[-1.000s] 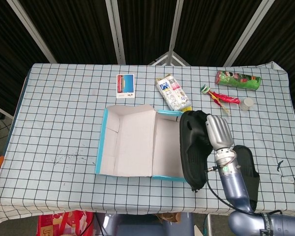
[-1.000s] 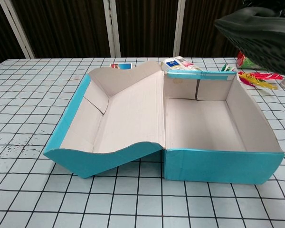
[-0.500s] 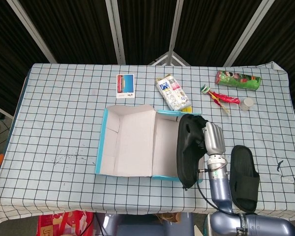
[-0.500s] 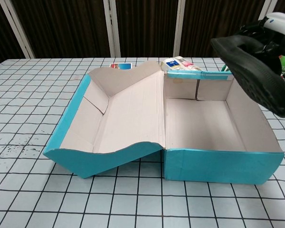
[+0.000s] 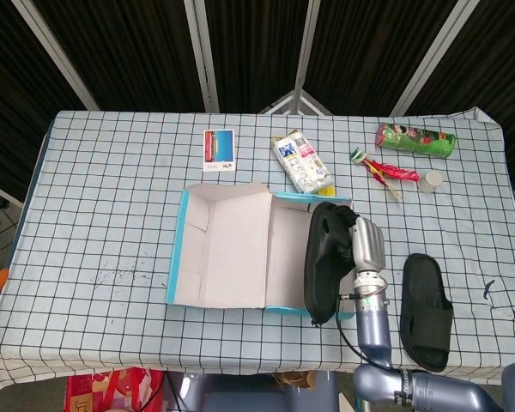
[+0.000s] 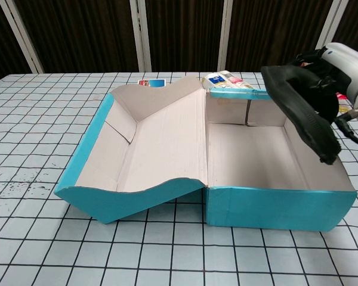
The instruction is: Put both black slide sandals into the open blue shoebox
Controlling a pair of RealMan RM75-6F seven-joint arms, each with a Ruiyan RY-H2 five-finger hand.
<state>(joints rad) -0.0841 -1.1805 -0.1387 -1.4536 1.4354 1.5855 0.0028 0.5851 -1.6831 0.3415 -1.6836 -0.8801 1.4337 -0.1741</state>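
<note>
Head view: checked tablecloth [image 5: 112, 197], dark curtains [image 5: 137, 51].

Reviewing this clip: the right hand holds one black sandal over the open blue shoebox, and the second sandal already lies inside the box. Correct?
Not quite. The right hand does hold one black sandal over the open blue shoebox, but the second sandal is not inside. The head view shows it lying on the table to the right of the box.
</note>
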